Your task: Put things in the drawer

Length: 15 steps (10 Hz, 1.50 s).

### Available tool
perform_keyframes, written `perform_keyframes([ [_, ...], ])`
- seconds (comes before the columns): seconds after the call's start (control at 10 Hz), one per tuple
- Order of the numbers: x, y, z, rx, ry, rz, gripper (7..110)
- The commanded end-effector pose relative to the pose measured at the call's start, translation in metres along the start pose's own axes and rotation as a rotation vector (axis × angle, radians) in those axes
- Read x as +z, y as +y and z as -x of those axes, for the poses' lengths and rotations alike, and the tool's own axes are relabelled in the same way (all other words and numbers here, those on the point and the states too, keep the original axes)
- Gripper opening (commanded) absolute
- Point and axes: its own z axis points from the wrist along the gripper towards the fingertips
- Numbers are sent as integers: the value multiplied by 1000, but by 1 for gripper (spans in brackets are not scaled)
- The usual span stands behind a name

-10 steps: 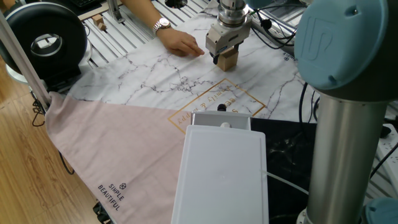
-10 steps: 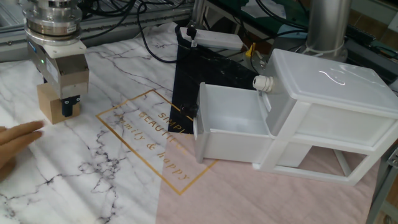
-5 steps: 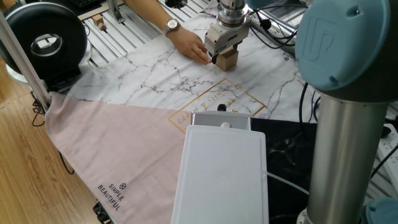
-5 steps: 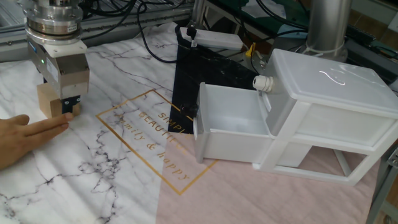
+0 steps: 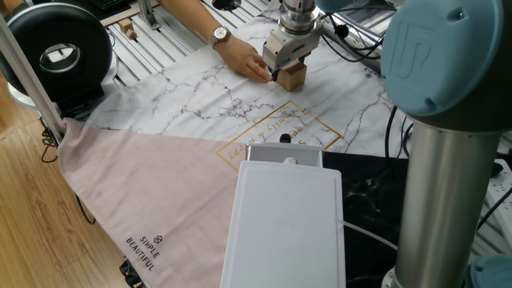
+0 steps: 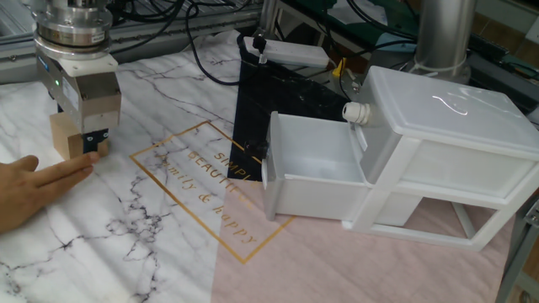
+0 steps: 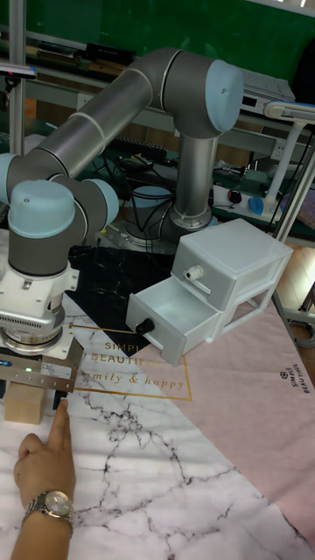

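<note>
The hand (image 6: pixel 84 143) hung low over the marble-patterned table (image 6: pixel 168 244), its fingers down around the wooden cube (image 6: pixel 66 136), which sat on the table; whether they pressed on the cube or stood slack I cannot tell. In the other fixed view the cube lay at about 9 o'clock from the drawer (image 6: pixel 313 172), well apart from it, with gold lettering (image 6: pixel 202 189) on the cloth between them. The drawer was pulled out of its white box (image 6: pixel 446 147) and its tray showed bare white walls.

A person's hand (image 6: pixel 29 189) reached in beside the cube, a fingertip touching or nearly touching the robot's fingers, crowding that side.

The tall fixed view showed the small dark knob (image 7: pixel 147 326) on the drawer's front and the wristwatch (image 7: pixel 54 503) on the person's arm, with the cube (image 7: pixel 24 402) largely hidden behind the hand's body. One fixed view alone showed a round black device (image 5: pixel 56 56) at the table's far corner, at about 9 o'clock from the cube (image 5: pixel 293 74); there the drawer's opening was hidden under the box top (image 5: pixel 284 224).
</note>
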Motion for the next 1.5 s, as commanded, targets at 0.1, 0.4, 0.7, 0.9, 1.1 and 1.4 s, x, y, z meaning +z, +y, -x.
perform_keyframes([
  [0.1,0,3,-2,-3,-11,30,7],
  [0.4,2,2,0,-5,-15,33,7],
  [0.7,2,-3,0,-15,-14,18,7],
  [0.9,2,-13,1,-41,-12,13,7],
  [1.1,9,-18,2,-57,-12,7,7],
  [1.4,-2,-16,1,-56,6,-23,7],
])
